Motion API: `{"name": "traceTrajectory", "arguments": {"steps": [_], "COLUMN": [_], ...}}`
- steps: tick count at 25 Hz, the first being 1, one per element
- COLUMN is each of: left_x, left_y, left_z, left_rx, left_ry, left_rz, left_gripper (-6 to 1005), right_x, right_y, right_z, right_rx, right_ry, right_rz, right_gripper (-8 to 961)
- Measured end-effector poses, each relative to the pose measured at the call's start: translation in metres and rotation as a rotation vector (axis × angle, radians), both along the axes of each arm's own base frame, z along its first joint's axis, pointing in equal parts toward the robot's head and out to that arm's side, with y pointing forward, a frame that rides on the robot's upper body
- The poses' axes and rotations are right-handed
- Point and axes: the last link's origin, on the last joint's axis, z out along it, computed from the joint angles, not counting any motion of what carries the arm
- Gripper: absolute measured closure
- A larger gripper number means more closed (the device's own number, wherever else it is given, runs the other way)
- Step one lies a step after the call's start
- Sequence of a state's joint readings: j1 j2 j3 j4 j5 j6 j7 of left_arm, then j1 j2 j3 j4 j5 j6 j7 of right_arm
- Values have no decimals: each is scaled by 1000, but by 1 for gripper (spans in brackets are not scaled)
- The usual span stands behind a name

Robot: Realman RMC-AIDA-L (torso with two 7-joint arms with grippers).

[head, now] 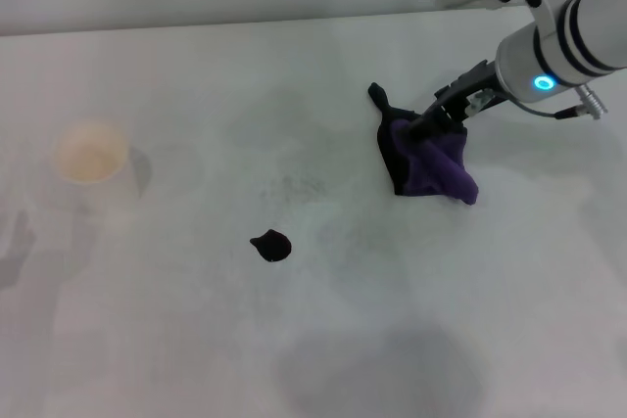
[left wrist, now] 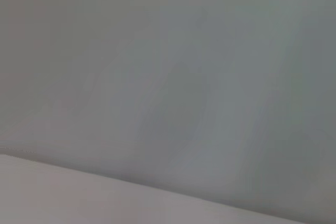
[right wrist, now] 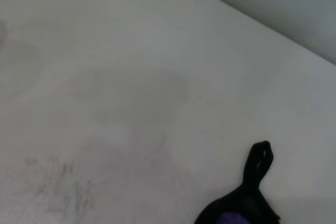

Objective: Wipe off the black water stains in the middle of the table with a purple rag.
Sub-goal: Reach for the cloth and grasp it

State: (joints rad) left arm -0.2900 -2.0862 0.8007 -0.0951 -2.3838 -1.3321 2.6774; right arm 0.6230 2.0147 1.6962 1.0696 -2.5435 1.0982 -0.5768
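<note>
The purple rag (head: pixel 428 164), with black edging and a thin black tail, lies bunched under my right gripper (head: pixel 423 125) at the right of the white table (head: pixel 196 95). The gripper is open. In the right wrist view the rag's black tail and a bit of purple (right wrist: pixel 247 195) show at the frame's edge. The black water stain (head: pixel 271 245), a small glossy blob, lies in the middle of the table, well to the left and nearer me than the rag. My left gripper is out of view.
A white paper cup (head: pixel 90 159) stands at the left side of the table. Faint grey smudges (head: pixel 292 186) mark the tabletop between the stain and the rag. The left wrist view shows only a plain grey surface.
</note>
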Motion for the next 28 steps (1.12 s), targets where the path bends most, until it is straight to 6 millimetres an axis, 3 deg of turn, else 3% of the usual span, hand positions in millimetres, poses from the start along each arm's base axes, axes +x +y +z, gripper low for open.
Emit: {"name": "traceTrajectory", "arguments": {"steps": [5, 15, 20, 28], "left_x": [0, 2, 2, 2], "left_y": [2, 6, 7, 8], "left_z": [0, 2, 4, 5], "left_rx": [-1, 3, 8, 12], "left_ry": [2, 6, 11, 16], "left_rz": [-2, -13, -18, -21], "left_gripper": [112, 112, 112, 111], "right_x": [7, 7, 13, 16], "right_y": [2, 2, 2, 3], "right_z": [-14, -19, -23, -25], "right_rx": [-13, -14, -26, -35], "right_ry": [-27, -43, -51, -59], "right_rz": [3, 22, 0, -17], "right_gripper": [101, 155, 343, 385]}}
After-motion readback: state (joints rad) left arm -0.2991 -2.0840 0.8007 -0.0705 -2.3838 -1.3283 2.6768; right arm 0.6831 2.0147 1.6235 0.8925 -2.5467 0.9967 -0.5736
